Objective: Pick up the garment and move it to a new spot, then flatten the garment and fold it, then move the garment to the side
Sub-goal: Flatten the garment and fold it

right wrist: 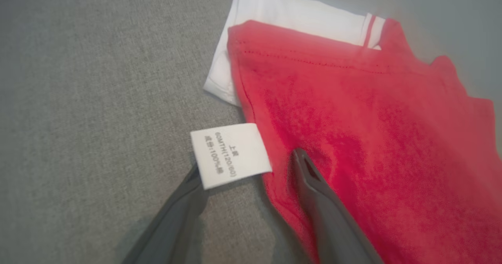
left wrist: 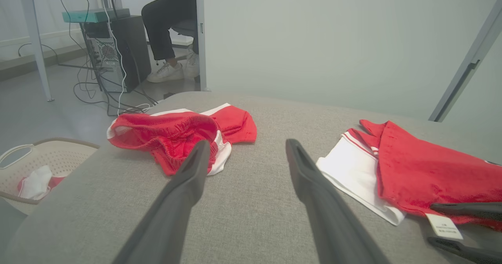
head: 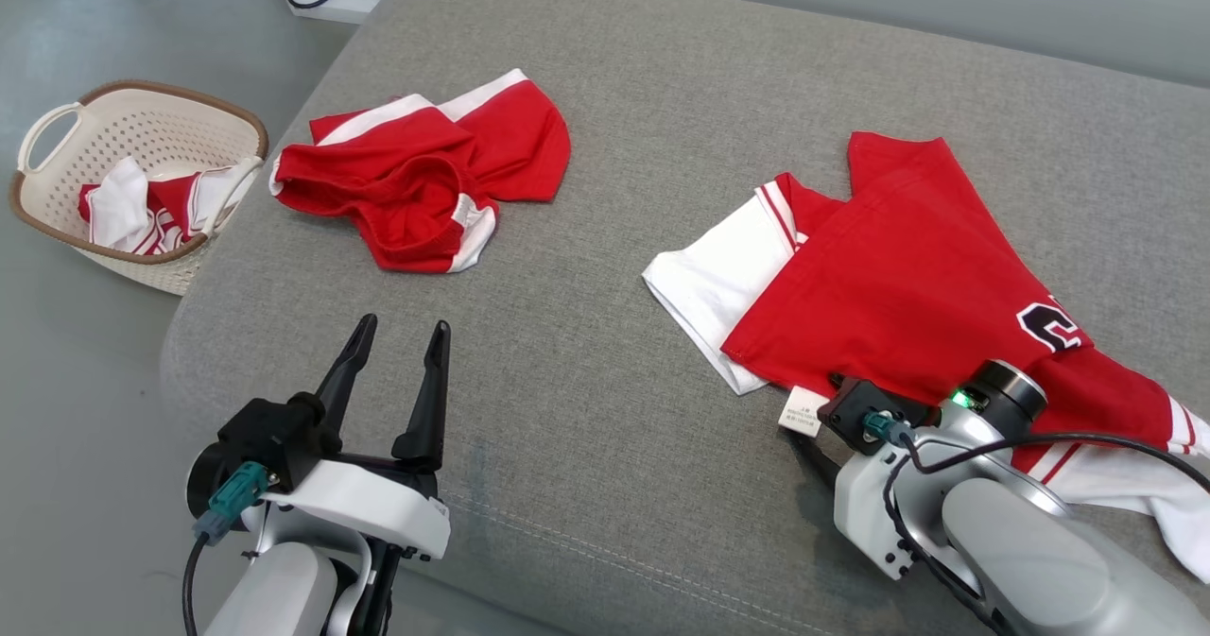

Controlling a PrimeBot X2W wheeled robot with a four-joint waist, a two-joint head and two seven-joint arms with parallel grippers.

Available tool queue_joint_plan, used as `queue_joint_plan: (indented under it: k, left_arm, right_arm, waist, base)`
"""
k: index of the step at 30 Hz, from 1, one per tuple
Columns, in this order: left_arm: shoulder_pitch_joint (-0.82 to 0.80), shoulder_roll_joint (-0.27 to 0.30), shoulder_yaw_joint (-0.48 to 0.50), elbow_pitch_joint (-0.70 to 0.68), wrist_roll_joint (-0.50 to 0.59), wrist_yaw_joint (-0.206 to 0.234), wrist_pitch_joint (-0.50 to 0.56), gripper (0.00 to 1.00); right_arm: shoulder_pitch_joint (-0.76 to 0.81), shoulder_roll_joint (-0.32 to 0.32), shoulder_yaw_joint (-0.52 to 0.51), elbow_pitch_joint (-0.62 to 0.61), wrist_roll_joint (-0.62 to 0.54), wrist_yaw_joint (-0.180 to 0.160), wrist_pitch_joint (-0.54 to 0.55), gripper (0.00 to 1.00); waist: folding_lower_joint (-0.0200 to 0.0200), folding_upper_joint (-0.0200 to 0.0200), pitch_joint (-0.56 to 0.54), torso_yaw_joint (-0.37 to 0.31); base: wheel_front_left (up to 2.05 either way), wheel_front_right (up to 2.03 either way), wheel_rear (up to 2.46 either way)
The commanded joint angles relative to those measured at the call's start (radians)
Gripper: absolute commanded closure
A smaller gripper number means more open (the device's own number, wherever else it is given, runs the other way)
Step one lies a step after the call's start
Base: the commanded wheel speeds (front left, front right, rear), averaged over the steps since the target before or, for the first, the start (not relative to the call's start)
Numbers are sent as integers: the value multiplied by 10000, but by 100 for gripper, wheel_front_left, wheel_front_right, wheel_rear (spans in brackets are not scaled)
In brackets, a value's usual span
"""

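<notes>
While looking over the grey cushion (head: 586, 409), found the red-and-white jersey (head: 907, 267) on its right half, partly spread, red body doubled over a white sleeve. Found right end effector (right wrist: 247, 162) low at the near hem beside the care label (right wrist: 231, 154): parted wide, one finger on the cushion under the label, the other over red cloth. Straddling the edge, not closed on it. Judged as set for a hem pinch, likely to drag or straighten the fold; risks nipping label instead of cloth.

Logged left end effector (head: 404, 329) at near left, spread open, empty, well apart from jersey; probably waiting for a second corner.

Noted crumpled red shorts (head: 425, 182) at far left of cushion, clear of the jersey. Noted pale basket (head: 151, 275) off the left edge, holding more red-and-white clothes (head: 142, 211). Seen from left wrist, past the far edge: cables (left wrist: 117, 99), computer tower (left wrist: 117, 48), seated person's legs (left wrist: 164, 28). Saw nothing lying between right end effector and hem.
</notes>
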Motion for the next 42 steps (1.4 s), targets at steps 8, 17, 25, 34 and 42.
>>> queue_joint_plan:
  k: [8, 17, 25, 34, 42]
  left_arm:
    - [-573, -47, 450, 152, 177, -354, -136, 0]
    - [-501, -189, 845, 125, 443, -559, -141, 0]
    - [-739, -433, 900, 98, 703, -824, -142, 0]
    - [-1073, -702, 954, 113, 1002, -1117, -142, 0]
    - [-1285, -876, 857, 279, 1206, -1378, -143, 0]
  right_arm:
    - [-665, 373, 117, 676, 370, 40, 340, 100]
    - [-576, 333, -1436, -80, 2225, 40, 13, 100]
    - [-1097, -609, -3686, -398, 3965, 40, -114, 100]
    - [-2461, -1735, -4914, 935, 4105, 40, -1138, 100]
    - [-3652, -2279, -5965, 3370, 3710, 40, -2423, 58]
  waist:
    - [0, 0, 17, 192]
    - [0, 0, 76, -357]
    - [0, 0, 444, -660]
    - [0, 0, 1057, -471]
    - [0, 0, 1385, -214]
  base:
    - [0, 0, 0]
    - [0, 0, 0]
    - [0, 0, 0]
    - [0, 0, 0]
    - [0, 0, 0]
